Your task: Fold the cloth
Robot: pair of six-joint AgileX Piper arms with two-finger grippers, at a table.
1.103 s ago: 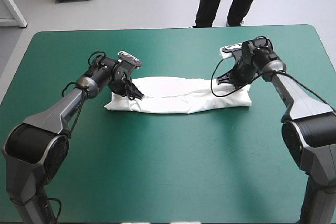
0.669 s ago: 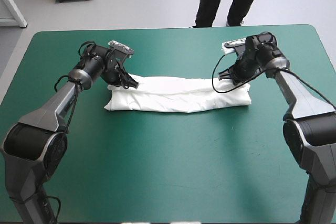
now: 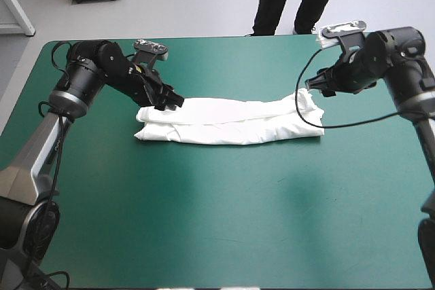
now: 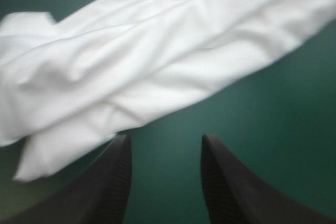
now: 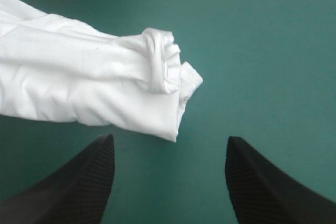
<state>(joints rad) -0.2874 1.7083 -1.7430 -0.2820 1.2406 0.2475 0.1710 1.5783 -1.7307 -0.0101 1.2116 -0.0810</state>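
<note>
White short-sleeved T-shirt (image 3: 228,121) lay as a long folded band on the teal-green cover (image 3: 217,222). It ran left to right across the table's middle, somewhat nearer the far edge than the near one. Layers were stacked unevenly, with soft creases along the length and one long fold line down the band. Its left end was fairly flat, with a small flap sticking out at the near corner. Its right end was bunched into a rolled lump (hem curled over itself, plain in the right wrist view). Left gripper (image 3: 173,102) sat at the far corner of the band's left end; in the high view its tips were over or touching the fabric edge, cannot tell which. Its black fingers (image 4: 107,182) stood apart with a moderate gap and only bare cover between them. The shirt lay just ahead, and one fingertip was right beside a fabric edge. Right gripper (image 3: 314,86) was at the far side of the band's right end, near the rolled lump, with cover showing between them in the wrist view. Its black fingers (image 5: 79,182) were spread wide, holding nothing, with bare cover between them. The bunched end lay just ahead, more toward one finger than the other.
</note>
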